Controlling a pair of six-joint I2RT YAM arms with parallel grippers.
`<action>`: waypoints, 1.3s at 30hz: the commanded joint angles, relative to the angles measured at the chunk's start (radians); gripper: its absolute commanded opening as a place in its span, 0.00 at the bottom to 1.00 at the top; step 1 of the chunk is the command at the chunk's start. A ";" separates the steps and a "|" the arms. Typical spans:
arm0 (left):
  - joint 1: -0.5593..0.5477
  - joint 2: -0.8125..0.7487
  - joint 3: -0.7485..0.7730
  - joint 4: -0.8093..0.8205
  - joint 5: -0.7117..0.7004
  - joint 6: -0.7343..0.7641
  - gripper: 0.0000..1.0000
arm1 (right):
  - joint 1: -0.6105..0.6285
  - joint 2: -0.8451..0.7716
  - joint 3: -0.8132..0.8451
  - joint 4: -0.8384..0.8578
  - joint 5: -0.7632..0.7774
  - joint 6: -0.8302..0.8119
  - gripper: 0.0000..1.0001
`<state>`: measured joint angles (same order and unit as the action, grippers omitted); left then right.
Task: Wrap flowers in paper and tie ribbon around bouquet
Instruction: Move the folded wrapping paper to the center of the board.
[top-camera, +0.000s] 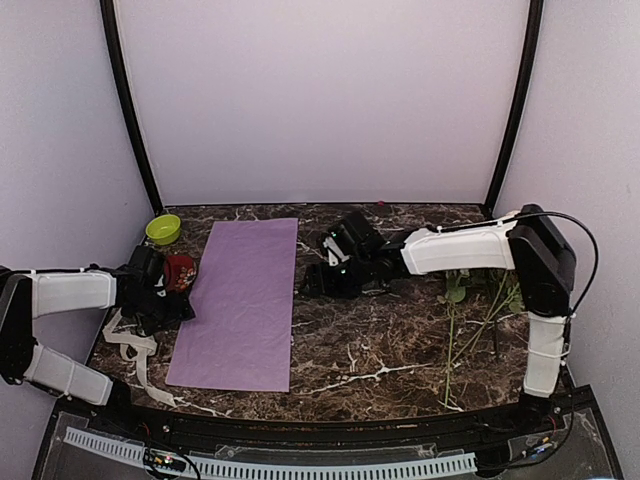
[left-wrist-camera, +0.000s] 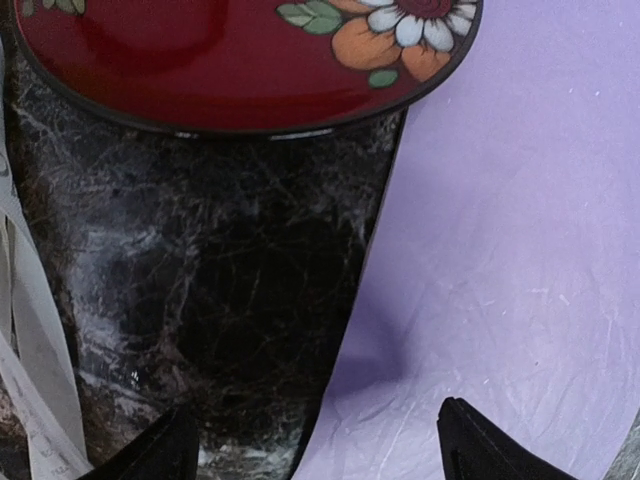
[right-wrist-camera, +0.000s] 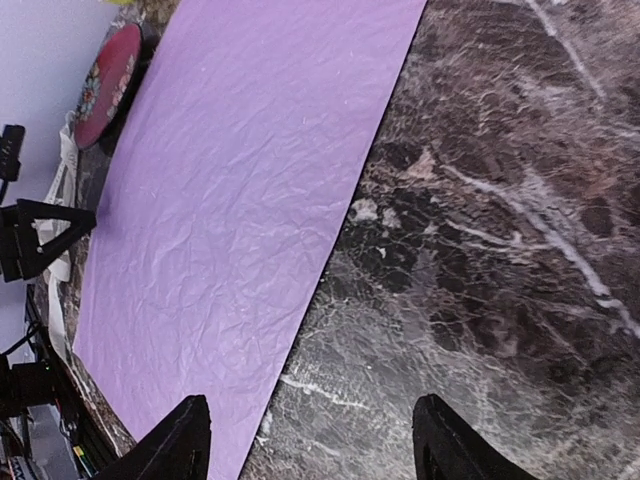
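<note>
L end effector (left-wrist-camera: 320, 455) wide open, holds nothing, straddling left edge of paper (top-camera: 240, 300) by red plate (left-wrist-camera: 230, 60). R end effector (right-wrist-camera: 318, 445) open too (empty), over paper's right edge. Far left lies ribbon (top-camera: 128, 345); flowers (top-camera: 457, 292) right, on worktop (top-camera: 380, 340).

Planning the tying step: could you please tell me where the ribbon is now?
In the top view, the ribbon lies bunched on the table's left side near the front edge, beside the left gripper and left of the paper.
</note>
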<state>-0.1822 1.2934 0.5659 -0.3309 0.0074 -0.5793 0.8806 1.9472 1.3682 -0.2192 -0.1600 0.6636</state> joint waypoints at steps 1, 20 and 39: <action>0.014 0.037 -0.058 0.082 0.075 -0.052 0.85 | 0.032 0.137 0.132 -0.059 0.001 0.025 0.70; -0.025 0.083 -0.107 0.271 0.299 -0.017 0.65 | 0.044 0.409 0.268 0.227 -0.267 0.279 0.69; -0.288 0.287 0.111 0.394 0.379 0.066 0.40 | -0.025 -0.008 -0.263 0.240 -0.040 0.249 0.66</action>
<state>-0.4152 1.5276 0.6132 0.0708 0.3416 -0.5438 0.8795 2.0277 1.2201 0.0296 -0.2855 0.9180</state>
